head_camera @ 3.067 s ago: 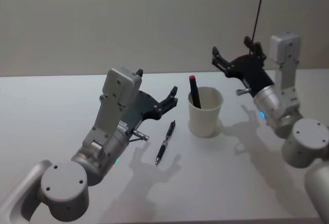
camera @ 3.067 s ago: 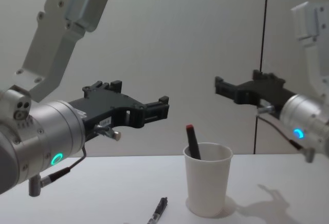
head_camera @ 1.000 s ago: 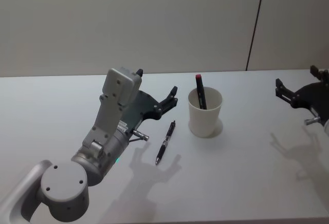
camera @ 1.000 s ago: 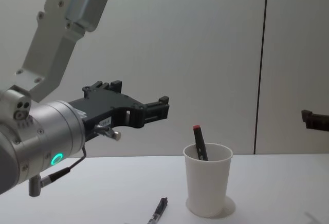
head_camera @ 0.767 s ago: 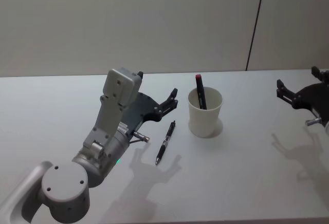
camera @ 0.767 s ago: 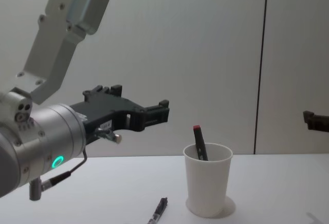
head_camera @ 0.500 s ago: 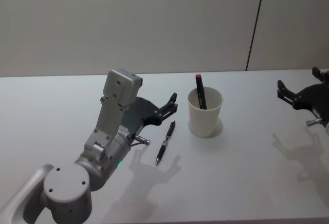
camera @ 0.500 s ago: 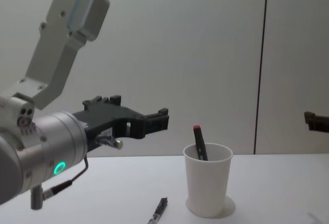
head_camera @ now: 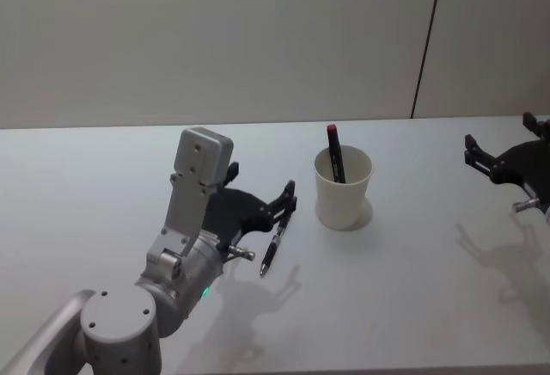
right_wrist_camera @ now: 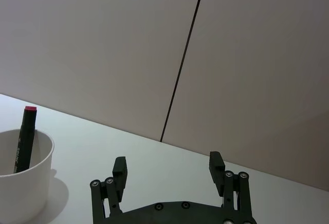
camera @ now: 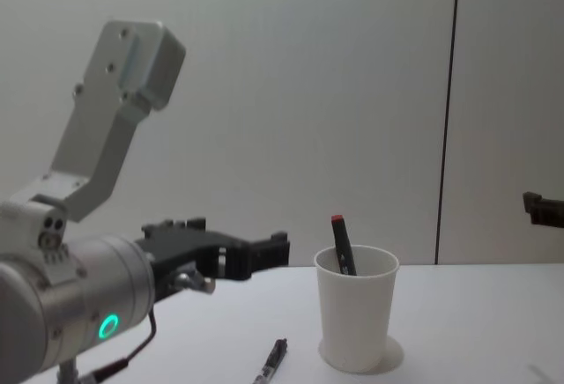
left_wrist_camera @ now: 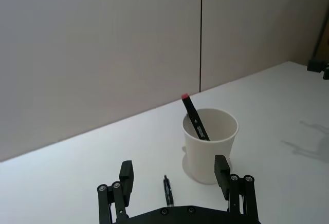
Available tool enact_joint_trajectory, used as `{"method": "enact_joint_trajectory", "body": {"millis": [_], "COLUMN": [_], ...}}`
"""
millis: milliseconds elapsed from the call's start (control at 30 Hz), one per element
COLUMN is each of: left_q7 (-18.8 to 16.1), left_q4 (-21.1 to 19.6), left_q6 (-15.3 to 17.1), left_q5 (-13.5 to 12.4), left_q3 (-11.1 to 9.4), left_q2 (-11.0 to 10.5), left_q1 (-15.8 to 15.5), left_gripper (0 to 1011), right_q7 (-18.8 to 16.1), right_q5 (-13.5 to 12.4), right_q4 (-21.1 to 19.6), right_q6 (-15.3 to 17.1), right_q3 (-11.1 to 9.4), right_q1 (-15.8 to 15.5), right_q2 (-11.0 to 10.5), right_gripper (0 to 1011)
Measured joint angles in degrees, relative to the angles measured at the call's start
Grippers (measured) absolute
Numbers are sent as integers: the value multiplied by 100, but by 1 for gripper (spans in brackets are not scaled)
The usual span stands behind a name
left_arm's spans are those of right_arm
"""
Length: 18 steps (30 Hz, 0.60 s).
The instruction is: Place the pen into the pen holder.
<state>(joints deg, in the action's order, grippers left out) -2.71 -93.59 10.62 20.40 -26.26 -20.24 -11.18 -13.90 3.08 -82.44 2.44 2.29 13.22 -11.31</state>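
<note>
Slim black pen [head_camera: 271,250] lies lengthwise just below the left pincer [left_wrist_camera: 174,171], jaws spread; right pincer [right_wrist_camera: 168,163], also spread, sits far off.

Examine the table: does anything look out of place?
One black pen lies loose on the table beside the cup, near the open left end effector; the red-capped pen leans inside. Right end effector sits far right.

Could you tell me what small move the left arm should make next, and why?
Probably lower the left end effector onto the black pen: its jaws stand open above it, and the pen lies ungrasped on the table beside the pen holder. The right end effector hangs open, off to the right.
</note>
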Motion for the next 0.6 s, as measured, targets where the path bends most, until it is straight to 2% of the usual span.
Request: {"method": "enact_joint_trajectory", "body": {"millis": [267,600], "left_q7": [8,246], "left_q4": [104,477], "left_q6": [492,1020], "left_q5": [207,281], "left_q3": [7,28], "left_q2": [40,148], "left_q1": [4,-155], "left_gripper": [1000,1000], "right_q7": [-1,-1], "right_q5": [0,0], "right_q4": [-3,-2], "right_q6": [2,3], "right_q3": [0,0], "right_q1": [-4,-4], "right_q2": [-3,-3], "right_gripper": [1002,1002]}}
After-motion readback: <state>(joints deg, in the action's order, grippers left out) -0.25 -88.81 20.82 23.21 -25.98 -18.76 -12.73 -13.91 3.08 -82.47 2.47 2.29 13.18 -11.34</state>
